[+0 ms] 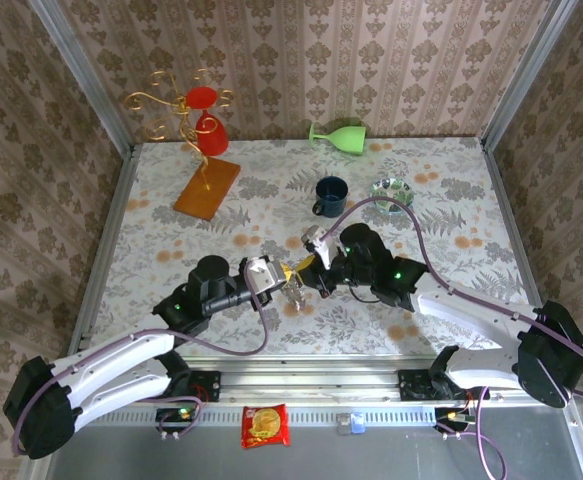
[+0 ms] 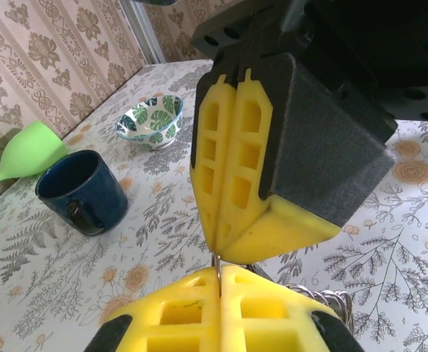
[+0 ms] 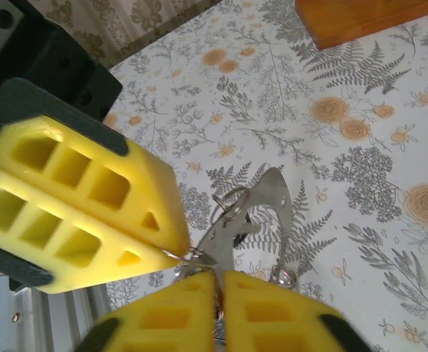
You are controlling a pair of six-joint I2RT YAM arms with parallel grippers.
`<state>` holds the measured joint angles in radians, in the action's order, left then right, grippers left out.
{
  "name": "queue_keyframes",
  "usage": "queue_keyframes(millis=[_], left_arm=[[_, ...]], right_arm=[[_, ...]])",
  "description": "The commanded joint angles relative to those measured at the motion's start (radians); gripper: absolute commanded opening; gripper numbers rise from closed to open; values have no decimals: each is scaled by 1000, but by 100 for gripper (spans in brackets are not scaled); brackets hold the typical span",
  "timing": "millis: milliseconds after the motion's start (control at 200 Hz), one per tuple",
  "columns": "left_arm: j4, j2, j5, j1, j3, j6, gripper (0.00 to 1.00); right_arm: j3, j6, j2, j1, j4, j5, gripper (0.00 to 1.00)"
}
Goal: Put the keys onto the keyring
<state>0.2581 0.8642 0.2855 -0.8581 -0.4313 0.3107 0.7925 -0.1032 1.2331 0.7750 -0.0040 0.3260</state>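
Several small silver keys (image 3: 272, 213) hang in a cluster over the middle of the bench (image 3: 360, 183), directly under the point where the two grippers meet tip to tip. Keyring (image 2: 218, 264): seen as a thin wire at that point, pinched by the left gripper (image 3: 166, 248), whose fingers are pressed fully together. Right gripper (image 3: 217, 282): narrow slit only, with metal at the slit; a firm hold cannot be confirmed. Blue mug (image 1: 330, 195) stands well apart, further back.

Blue mug (image 1: 330, 195) beside leaf-patterned bowl (image 1: 392, 190), green goblet (image 1: 339, 134)
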Motion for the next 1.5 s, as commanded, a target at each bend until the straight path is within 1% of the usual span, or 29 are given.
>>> queue_keyframes(millis=[0,135,230,310,360,420,480,615,725,935,1115,1155,1220,1270,1325,1385,1415,1495], left_arm=[[98,-15,57,-17,9,-11,0],[135,-8,63,-17,24,-35,0],[175,-7,66,-15,37,-54,0],[229,-6,71,-12,58,-80,0],[269,-4,86,-4,72,-104,0],[315,0,114,11,86,-133,0],[364,7,150,28,100,-164,0],[444,21,207,53,122,-200,0],[483,33,236,59,132,-210,0],[506,53,274,60,126,-220,0],[541,65,281,61,134,-226,0],[548,67,283,61,135,-230,0],[550,70,283,61,135,-230,0],[548,69,275,61,136,-225,0],[531,63,238,61,138,-219,0],[487,44,212,62,138,-196,18],[453,30,209,63,134,-178,22],[333,-1,206,62,111,-123,27]], right_arm=[[45,16,1,-28,-30,17,25],[45,48,-30,-60,-48,65,34],[14,88,-69,-82,-23,99,41],[-35,172,-108,-91,32,114,46],[-64,244,-127,-94,69,156,50],[-80,336,-133,-94,102,221,51],[-75,377,-124,-94,117,271,51],[-46,397,-83,-95,116,338,46],[-46,390,-60,-92,135,341,41],[-50,387,-40,-85,153,351,32],[-52,389,-35,-85,158,363,17],[-52,389,-34,-85,158,367,12],[-48,392,-32,-86,156,378,0],[-44,396,-33,-85,148,380,0],[-37,410,-36,-85,126,374,0],[-25,436,-45,-85,83,362,0],[-19,452,-51,-84,61,351,0],[3,498,-62,-83,-8,326,0]])
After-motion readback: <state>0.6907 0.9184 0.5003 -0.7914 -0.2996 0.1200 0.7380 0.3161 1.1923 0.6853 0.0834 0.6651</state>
